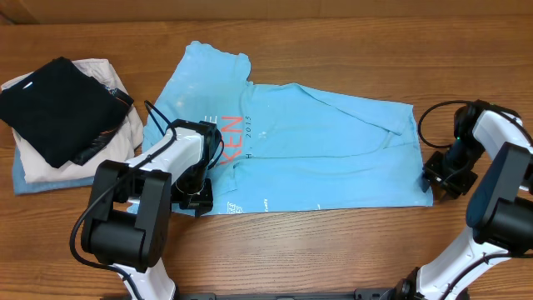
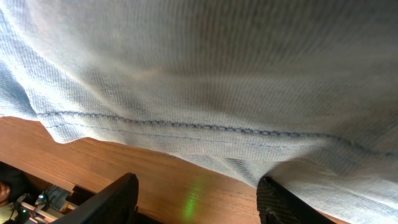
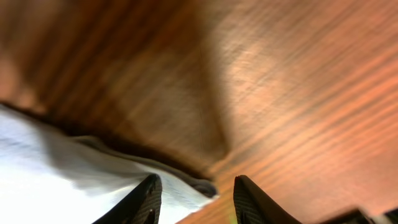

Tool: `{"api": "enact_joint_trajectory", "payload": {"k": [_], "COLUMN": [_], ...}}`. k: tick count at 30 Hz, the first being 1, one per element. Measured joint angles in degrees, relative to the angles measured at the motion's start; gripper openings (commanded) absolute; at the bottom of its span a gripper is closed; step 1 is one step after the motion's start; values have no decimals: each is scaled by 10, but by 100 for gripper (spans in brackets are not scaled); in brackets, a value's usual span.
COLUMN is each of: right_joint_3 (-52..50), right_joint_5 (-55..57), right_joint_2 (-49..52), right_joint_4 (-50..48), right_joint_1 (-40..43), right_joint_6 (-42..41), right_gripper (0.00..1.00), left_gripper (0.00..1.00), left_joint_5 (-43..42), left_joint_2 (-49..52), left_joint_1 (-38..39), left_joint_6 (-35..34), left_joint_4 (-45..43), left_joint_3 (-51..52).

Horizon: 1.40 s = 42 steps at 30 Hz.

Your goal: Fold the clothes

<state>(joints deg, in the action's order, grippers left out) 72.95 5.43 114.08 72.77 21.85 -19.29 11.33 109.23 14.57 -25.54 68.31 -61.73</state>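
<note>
T-shirt (image 1: 316, 142) flat mid-frame | left gripper (image 2: 198, 188) at lower-left hem, jaws wide | right gripper (image 3: 198, 185) at lower-right corner, jaws narrowly parted, cloth tip between

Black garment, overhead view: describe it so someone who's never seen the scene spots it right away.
On the wooden table, look to the left end, beside the spread sky-blue T-shirt. A small stack of folded clothes sits there; the black garment is its top layer. It is the only dark piece: the cream garment under it and the pale blue layer at the bottom are light.
</note>
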Motion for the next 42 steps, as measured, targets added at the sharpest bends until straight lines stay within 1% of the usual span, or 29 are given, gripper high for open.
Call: {"api": "enact_joint_trajectory", "payload": {"k": [9,15,19,22,23,24,27,31,33,37,42], "right_joint_3": [0,0,0,0,1,4,33,88,110,115,115], "right_joint_5": [14,14,6,1,-1,-2,-7,-38,-71,-117,-150], "right_joint_2": [0,0,-3,-24,-38,-53,-104,-155,-167,-162,-119], "right_joint_4": [14,14,15,15,15,18,22,-8,-33,-69,-102], "right_joint_1": [3,3,3,3,3,3,0,-12,-24,-42,-56], "right_joint_6": [-9,-12,-13,-13,-12,-10,1,46,78,111,136], "right_gripper": [41,41,42,47,51,54,59,59,59,59,59], "left_gripper": [66,74,77,78,78,81,93,93,92,92,93], "left_joint_5": [2,10,14,14,14,14,14,16,14,0,-31], "left_joint_2": [0,0,-12,-42,-58,-72,-124,-186,-203,-205,-181], "left_joint_1": [0,0,0,0,0,0,0,0,0,-2,-30], "left_joint_6": [2,2,2,2,2,2,7,10,22,53,86], "left_joint_4": [-1,3,-12,-13,-12,-12,-13,-52,-101,-170,-179], "left_joint_3": [0,-5,-23,-50,-59,-66,-83,-93,-96,-100,-134]}}
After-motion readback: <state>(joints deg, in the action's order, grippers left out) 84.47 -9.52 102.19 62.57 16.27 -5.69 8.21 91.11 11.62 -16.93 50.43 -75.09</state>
